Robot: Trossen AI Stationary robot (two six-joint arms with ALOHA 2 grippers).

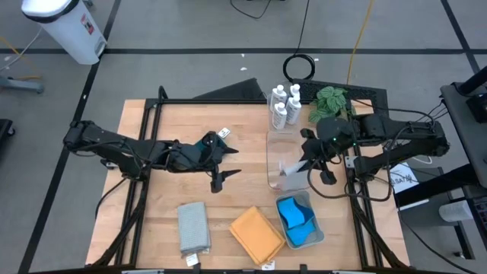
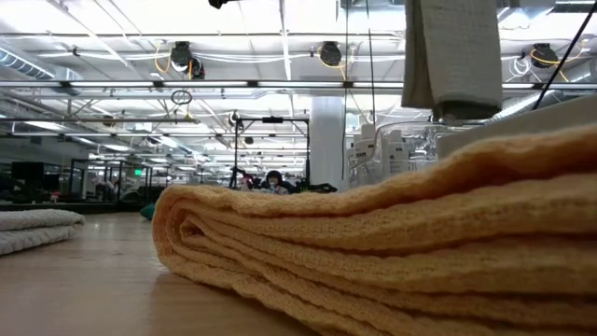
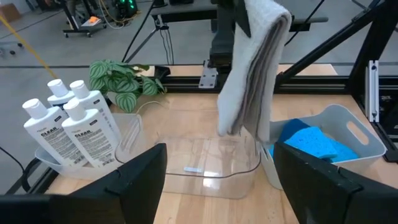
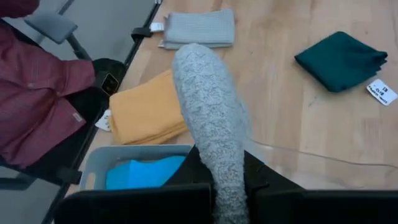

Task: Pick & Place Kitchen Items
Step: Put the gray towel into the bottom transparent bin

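Observation:
My right gripper (image 1: 310, 162) is shut on a grey cloth (image 3: 252, 68), which hangs over the clear plastic bin (image 3: 205, 158). The cloth also shows in the low view (image 2: 452, 56) and the right wrist view (image 4: 208, 118). My left gripper (image 1: 227, 165) is open and empty above the table's middle, pointing at the bin, with the dark teal cloth (image 1: 205, 141) beside its wrist. A second grey cloth (image 1: 194, 227) and an orange cloth (image 1: 256, 234) lie flat near the front edge. Blue sponges (image 1: 297, 217) lie in the pale tray (image 1: 318, 228). White bottles (image 1: 283, 105) stand at the far side. My right gripper pinches the grey cloth's upper end (image 4: 224, 186) between its two fingers, several folded layers thick. The fingers come from the table's right, slanting down. The cloth hangs slack below them, its lower end (image 3: 239, 127) over the bin; whether it touches the bin cannot be told.
A green leafy plant (image 1: 331, 101) stands behind the bin next to the bottles. The tray sits right in front of the bin. A person's red sleeve (image 4: 37, 106) shows by the table's front edge. Bare wood lies at the table's left (image 1: 144, 198).

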